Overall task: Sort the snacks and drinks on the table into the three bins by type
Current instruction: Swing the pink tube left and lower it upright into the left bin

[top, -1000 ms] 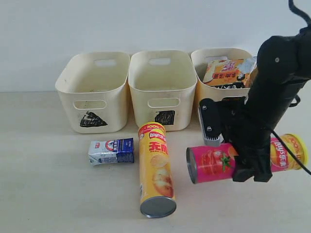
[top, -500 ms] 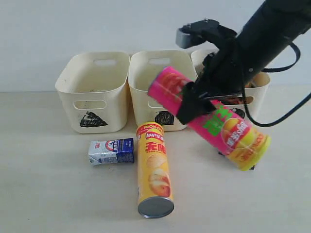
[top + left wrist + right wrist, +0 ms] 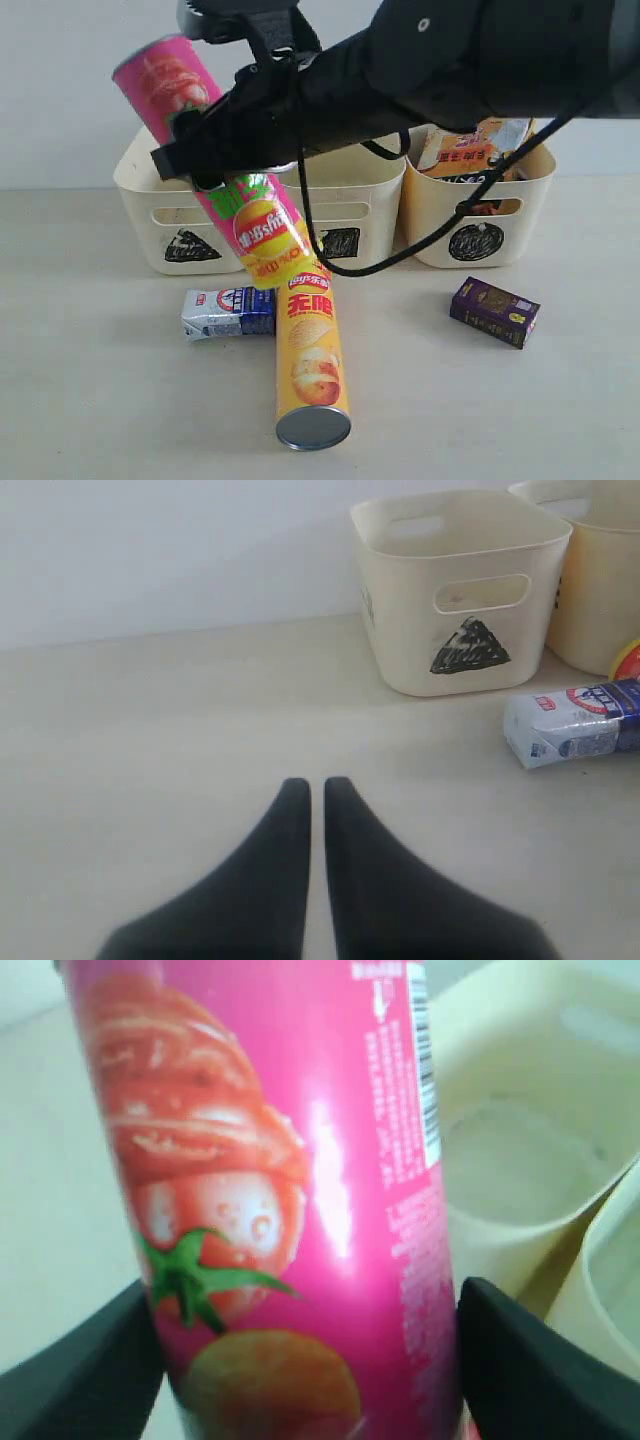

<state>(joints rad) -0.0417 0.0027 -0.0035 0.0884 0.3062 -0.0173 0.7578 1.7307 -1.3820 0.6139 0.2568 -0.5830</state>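
Note:
My right gripper [image 3: 205, 150] is shut on the pink tomato Lay's tube [image 3: 180, 95], reaching across to the left. The tube [image 3: 300, 1190] hangs tilted over the triangle bin [image 3: 150, 215], yellow lid end down in front of the bin's right corner. The yellow-orange tube [image 3: 310, 350] lies on the table in front of the square bin [image 3: 375, 225]. A white-and-blue carton [image 3: 228, 312] lies left of it, and a purple carton [image 3: 494, 311] at the right. The circle bin [image 3: 520, 215] holds an orange noodle bag [image 3: 462, 150]. My left gripper [image 3: 312, 785] is shut on nothing.
In the left wrist view the triangle bin [image 3: 400, 630] and the white-and-blue carton [image 3: 575, 723] lie ahead of the left gripper over bare table. The right arm spans above the square and circle bins. A white wall stands behind the bins.
The right arm has swung up and left with the pink tube, from in front of the circle bin to over the triangle bin. The purple carton is uncovered.

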